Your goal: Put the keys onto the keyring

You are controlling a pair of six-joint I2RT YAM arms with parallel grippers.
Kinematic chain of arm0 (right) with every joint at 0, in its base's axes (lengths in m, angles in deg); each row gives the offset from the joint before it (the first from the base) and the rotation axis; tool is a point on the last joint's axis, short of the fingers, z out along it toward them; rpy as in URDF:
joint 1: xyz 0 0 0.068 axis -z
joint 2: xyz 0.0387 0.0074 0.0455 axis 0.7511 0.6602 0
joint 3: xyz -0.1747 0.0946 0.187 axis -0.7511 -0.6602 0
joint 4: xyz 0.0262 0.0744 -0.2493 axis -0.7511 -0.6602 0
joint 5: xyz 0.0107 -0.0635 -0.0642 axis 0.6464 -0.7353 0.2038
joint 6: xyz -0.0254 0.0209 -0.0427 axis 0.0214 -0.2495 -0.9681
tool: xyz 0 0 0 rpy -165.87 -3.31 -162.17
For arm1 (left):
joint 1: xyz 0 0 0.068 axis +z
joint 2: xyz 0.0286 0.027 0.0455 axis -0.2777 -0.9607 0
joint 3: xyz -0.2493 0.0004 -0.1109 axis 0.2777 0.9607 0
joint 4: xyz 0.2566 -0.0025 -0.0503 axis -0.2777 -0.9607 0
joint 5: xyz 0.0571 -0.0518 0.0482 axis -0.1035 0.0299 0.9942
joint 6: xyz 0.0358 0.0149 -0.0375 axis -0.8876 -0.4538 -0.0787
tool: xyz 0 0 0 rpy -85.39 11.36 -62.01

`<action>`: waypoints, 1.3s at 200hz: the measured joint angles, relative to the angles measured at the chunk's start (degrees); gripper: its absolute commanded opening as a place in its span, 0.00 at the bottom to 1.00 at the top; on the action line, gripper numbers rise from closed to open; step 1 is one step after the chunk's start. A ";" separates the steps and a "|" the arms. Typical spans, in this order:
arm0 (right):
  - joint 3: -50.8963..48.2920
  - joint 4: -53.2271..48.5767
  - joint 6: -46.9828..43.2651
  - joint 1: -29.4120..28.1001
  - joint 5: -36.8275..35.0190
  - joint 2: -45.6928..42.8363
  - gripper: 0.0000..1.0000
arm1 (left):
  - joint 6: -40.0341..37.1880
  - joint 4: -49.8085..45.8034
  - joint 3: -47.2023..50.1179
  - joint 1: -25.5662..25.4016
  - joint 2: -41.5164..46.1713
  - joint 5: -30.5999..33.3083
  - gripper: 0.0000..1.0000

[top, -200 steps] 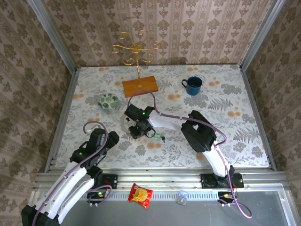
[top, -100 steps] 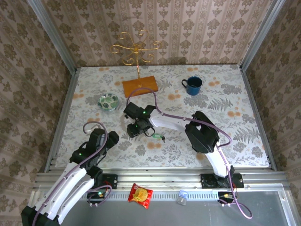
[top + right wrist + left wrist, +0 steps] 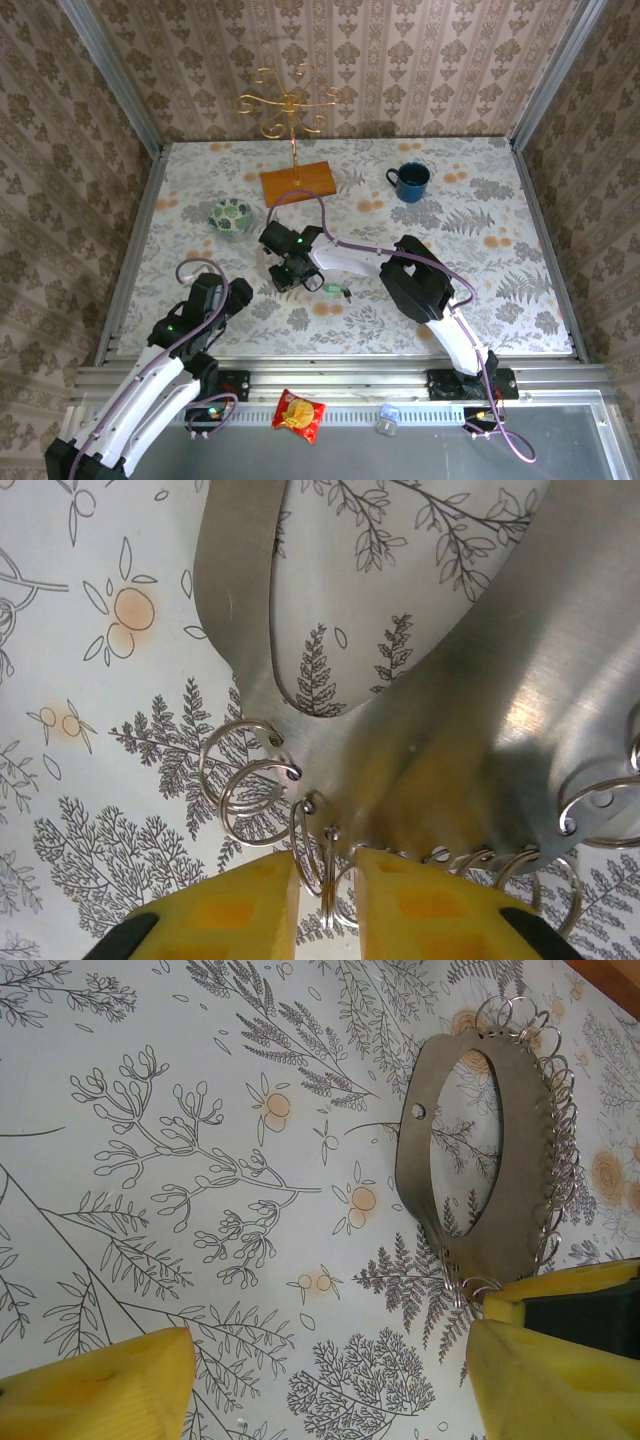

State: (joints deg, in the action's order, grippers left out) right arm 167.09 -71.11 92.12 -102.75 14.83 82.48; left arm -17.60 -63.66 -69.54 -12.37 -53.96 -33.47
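The keyring (image 3: 415,1160) is a wide flat grey metal hoop lying on the patterned table, with many small wire split rings (image 3: 245,780) along its edge. My right gripper (image 3: 327,865) sits at that edge, its yellow fingers (image 3: 230,910) drawn close with a couple of the split rings between them, not yet pinched. From above, the right gripper (image 3: 290,272) is at table centre-left. The green-headed key (image 3: 341,292) lies loose just to its right; the black key lies right beside it. My left gripper (image 3: 330,1380) hovers open above bare table, near the hoop's lower end, holding nothing.
A small patterned green bowl (image 3: 231,216) stands behind the grippers on the left. A gold wire stand on a wooden base (image 3: 297,183) is at the back, and a blue mug (image 3: 410,181) at the back right. A snack packet (image 3: 298,414) lies off the table's near edge.
The right arm has crept slightly left and away from the near edge, staying at the keyring. The left arm has not moved.
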 measured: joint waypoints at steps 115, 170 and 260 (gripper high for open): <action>-6.88 -0.31 -11.65 5.33 1.70 -4.61 0.00 | -2.45 2.21 -0.02 0.00 -2.34 -0.68 0.72; -7.28 -0.28 -15.93 7.41 1.66 -5.03 0.28 | -3.30 3.76 -0.02 -0.04 -3.56 -1.46 0.72; -6.73 -2.73 -12.15 0.76 -2.89 -10.93 0.33 | -1.07 0.85 0.28 -0.04 0.92 2.12 0.73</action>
State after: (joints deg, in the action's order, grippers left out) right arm 160.35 -73.85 79.97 -101.98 11.95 71.55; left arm -18.67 -62.81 -69.26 -12.41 -53.04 -31.35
